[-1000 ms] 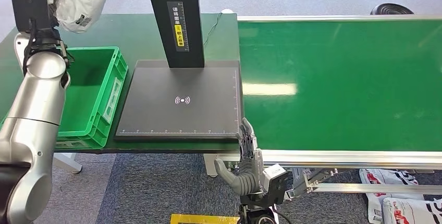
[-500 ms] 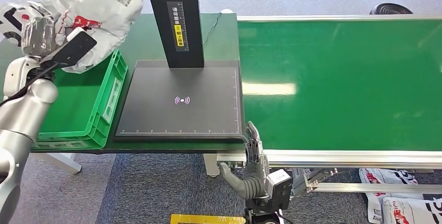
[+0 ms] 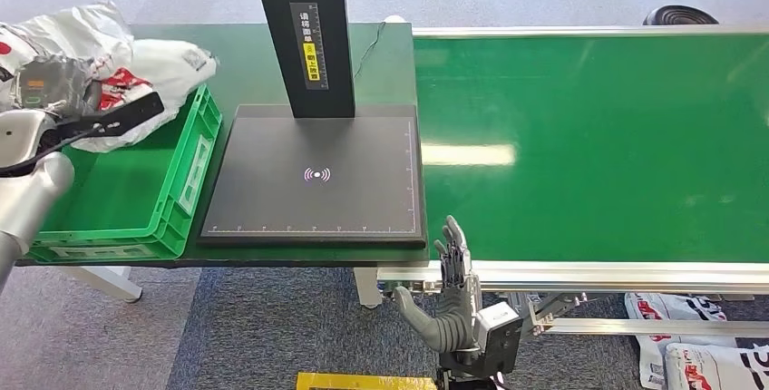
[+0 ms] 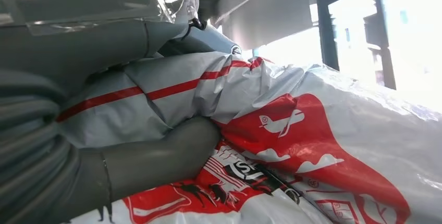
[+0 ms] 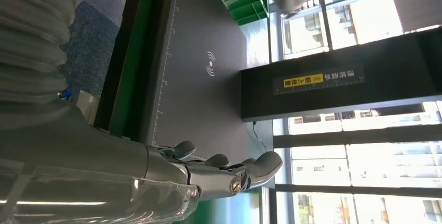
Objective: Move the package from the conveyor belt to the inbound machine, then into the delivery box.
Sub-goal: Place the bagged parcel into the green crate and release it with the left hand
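Observation:
A crumpled white package with red print (image 3: 113, 82) hangs over the far end of the green delivery box (image 3: 172, 199), held by my left hand (image 3: 41, 86). In the left wrist view my thick grey thumb (image 4: 156, 161) presses on the package (image 4: 312, 146). The black inbound machine pad (image 3: 317, 177) with its upright post (image 3: 304, 32) lies bare between the box and the green conveyor belt (image 3: 589, 145). My right hand (image 3: 449, 304) hangs low in front of the table edge, fingers straight and apart, holding nothing; its fingers (image 5: 224, 169) reach toward the pad (image 5: 208, 78).
More white and red packages (image 3: 698, 345) lie on the floor at the lower right. A yellow marker (image 3: 363, 381) sits on the carpet below the table. A thin cable (image 3: 372, 45) runs across the dark green table behind the post.
My left arm has swung the package down and leftward, from high beside the post to just above the box's far end. My right hand has sunk a little and drifted right.

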`<state>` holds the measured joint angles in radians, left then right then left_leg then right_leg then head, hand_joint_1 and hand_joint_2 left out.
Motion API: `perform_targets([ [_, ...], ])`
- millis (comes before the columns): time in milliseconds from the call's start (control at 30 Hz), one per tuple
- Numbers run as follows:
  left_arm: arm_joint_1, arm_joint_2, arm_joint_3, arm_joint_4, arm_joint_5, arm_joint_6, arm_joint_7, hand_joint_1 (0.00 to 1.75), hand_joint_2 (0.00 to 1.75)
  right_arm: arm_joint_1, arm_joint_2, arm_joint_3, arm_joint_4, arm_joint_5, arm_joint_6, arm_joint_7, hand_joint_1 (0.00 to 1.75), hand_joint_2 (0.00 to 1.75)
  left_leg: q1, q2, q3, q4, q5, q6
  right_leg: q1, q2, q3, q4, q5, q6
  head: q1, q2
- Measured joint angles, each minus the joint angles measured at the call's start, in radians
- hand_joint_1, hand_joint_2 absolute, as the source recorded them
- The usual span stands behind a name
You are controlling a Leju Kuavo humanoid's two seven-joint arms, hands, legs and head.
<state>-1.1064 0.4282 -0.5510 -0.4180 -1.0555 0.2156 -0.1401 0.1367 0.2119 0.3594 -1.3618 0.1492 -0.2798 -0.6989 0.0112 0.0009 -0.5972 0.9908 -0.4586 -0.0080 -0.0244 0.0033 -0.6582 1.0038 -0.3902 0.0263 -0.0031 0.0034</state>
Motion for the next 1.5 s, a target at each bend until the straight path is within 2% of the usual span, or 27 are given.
perform_targets([
  [133, 0.002, 0.028, -0.104, 0.016, -0.189, -0.068, 0.044, 1.75, 1.75, 0.012, 0.009, -0.015, -0.020, 0.050, 0.047, 0.016, 0.00, 1.75, 0.000, 0.000, 0.000, 0.000, 0.000, 0.000, 0.000, 0.000, -0.001, 0.000, 0.000, 0.000, 0.000, 0.000],
  [267, 0.011, 0.058, -0.165, 0.035, -0.260, -0.119, 0.033, 1.75, 1.75, 0.020, 0.024, -0.035, -0.039, 0.087, 0.070, 0.029, 0.00, 1.75, 0.000, 0.001, 0.000, 0.000, 0.000, 0.000, 0.000, 0.002, -0.001, 0.000, 0.000, 0.000, 0.000, 0.000],
  [467, 0.084, 0.086, -0.185, 0.047, -0.260, -0.061, 0.053, 1.74, 1.75, 0.038, 0.036, -0.057, -0.052, 0.081, 0.090, 0.032, 0.00, 1.75, 0.000, 0.001, 0.000, 0.000, 0.000, 0.000, 0.000, 0.002, -0.001, 0.000, 0.000, 0.000, 0.000, 0.000],
  [600, 0.119, 0.084, -0.184, 0.056, -0.272, -0.042, 0.086, 0.00, 1.75, 0.041, 0.041, -0.070, -0.054, 0.082, 0.094, 0.032, 0.00, 1.75, 0.000, 0.000, 0.000, 0.000, 0.000, 0.000, 0.000, 0.000, -0.001, 0.000, 0.000, 0.000, 0.000, 0.000],
  [733, 0.129, 0.069, -0.177, 0.066, -0.293, -0.032, 0.123, 0.00, 1.75, 0.043, 0.048, -0.081, -0.057, 0.090, 0.096, 0.032, 0.00, 1.75, 0.000, -0.002, 0.000, 0.000, 0.000, 0.000, 0.000, -0.001, 0.000, 0.000, 0.000, 0.000, 0.000, 0.000],
  [1200, 0.133, 0.033, -0.147, 0.077, -0.366, 0.044, 0.137, 0.00, 1.75, 0.044, 0.046, -0.082, -0.056, 0.076, 0.074, 0.011, 0.00, 1.75, 0.000, -0.002, 0.001, 0.000, 0.000, 0.000, 0.000, -0.001, 0.001, 0.000, 0.000, 0.000, 0.000, 0.000],
  [1500, 0.049, -0.015, -0.147, 0.075, -0.424, 0.021, 0.134, 0.00, 1.75, 0.038, 0.040, -0.066, -0.044, 0.074, 0.058, 0.011, 0.00, 1.75, 0.000, -0.004, 0.000, 0.000, 0.001, 0.000, 0.000, -0.003, 0.001, 0.000, 0.001, -0.001, 0.000, 0.000],
])
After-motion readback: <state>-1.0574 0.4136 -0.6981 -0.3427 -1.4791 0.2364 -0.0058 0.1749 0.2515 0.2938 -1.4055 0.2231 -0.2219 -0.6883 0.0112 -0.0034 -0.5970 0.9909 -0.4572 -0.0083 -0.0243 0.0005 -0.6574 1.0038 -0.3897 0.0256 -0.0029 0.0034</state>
